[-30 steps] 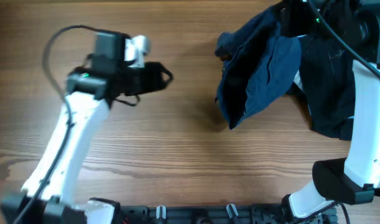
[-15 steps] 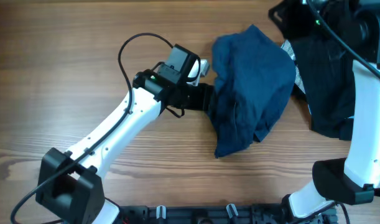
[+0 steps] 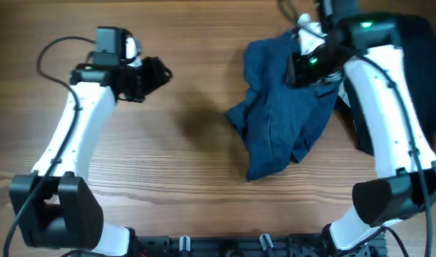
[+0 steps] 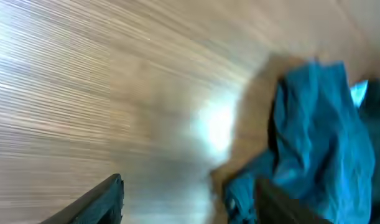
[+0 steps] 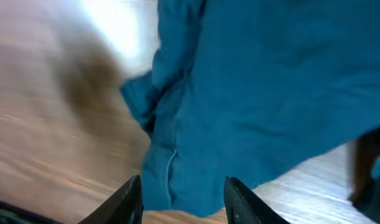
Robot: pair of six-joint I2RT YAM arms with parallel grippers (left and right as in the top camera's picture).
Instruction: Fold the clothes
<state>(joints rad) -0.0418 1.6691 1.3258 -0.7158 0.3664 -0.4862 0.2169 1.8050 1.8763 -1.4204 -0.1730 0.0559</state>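
Note:
A crumpled blue garment (image 3: 285, 118) lies on the wooden table right of centre. It also shows in the left wrist view (image 4: 320, 124) and fills the right wrist view (image 5: 258, 81). My right gripper (image 3: 305, 66) hovers over the garment's upper part, open and holding nothing (image 5: 183, 180). My left gripper (image 3: 152, 75) is at the upper left, well away from the garment, open and empty (image 4: 188, 182). Both wrist views are motion-blurred.
A second, dark garment (image 3: 426, 50) lies at the far right, partly hidden behind my right arm. The bare wooden table (image 3: 168, 157) stretches between the left arm and the blue garment.
My left arm has drawn back from the blue garment to the upper left. My right arm has swung in over the garment's top. The garment's left edge has shifted slightly.

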